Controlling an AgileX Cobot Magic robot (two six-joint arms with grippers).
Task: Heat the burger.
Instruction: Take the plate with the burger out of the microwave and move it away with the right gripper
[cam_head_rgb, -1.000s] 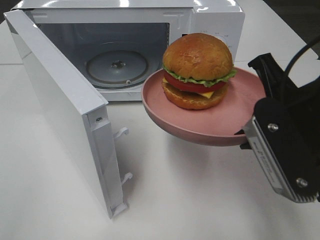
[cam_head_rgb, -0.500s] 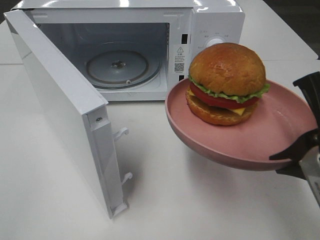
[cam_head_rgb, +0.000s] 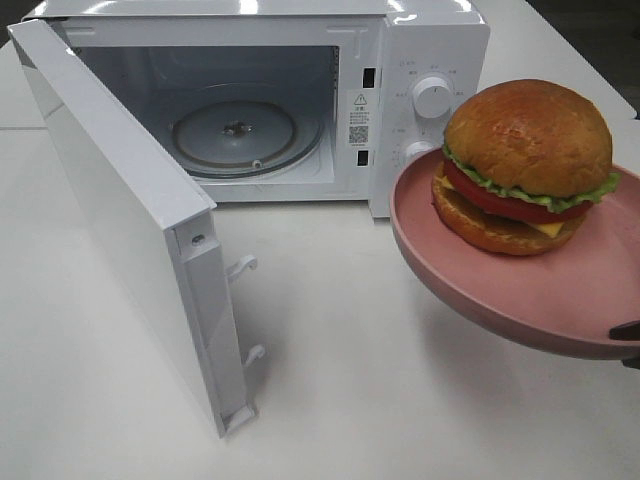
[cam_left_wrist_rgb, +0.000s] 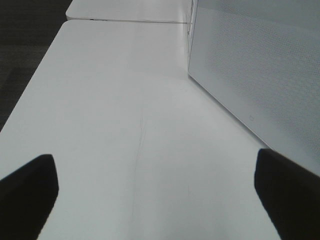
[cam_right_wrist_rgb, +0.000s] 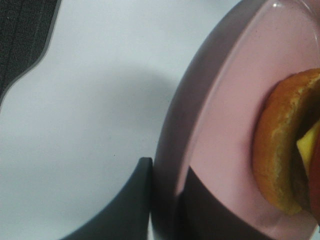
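The high camera looked down from the front at the open microwave (cam_head_rgb: 300, 100) on the white counter (cam_head_rgb: 380, 400), with the plate (cam_head_rgb: 520, 290) close at its right edge. The left wrist camera sat low, facing along the counter (cam_left_wrist_rgb: 125, 125) beside the microwave wall (cam_left_wrist_rgb: 260, 75). The right wrist camera was pressed against the plate rim (cam_right_wrist_rgb: 175, 150), sharing plate and burger (cam_right_wrist_rgb: 280, 155) with the high view.

warning triangle sticker and QR code label on microwave (cam_head_rgb: 430, 60) front frame, their print too small to read
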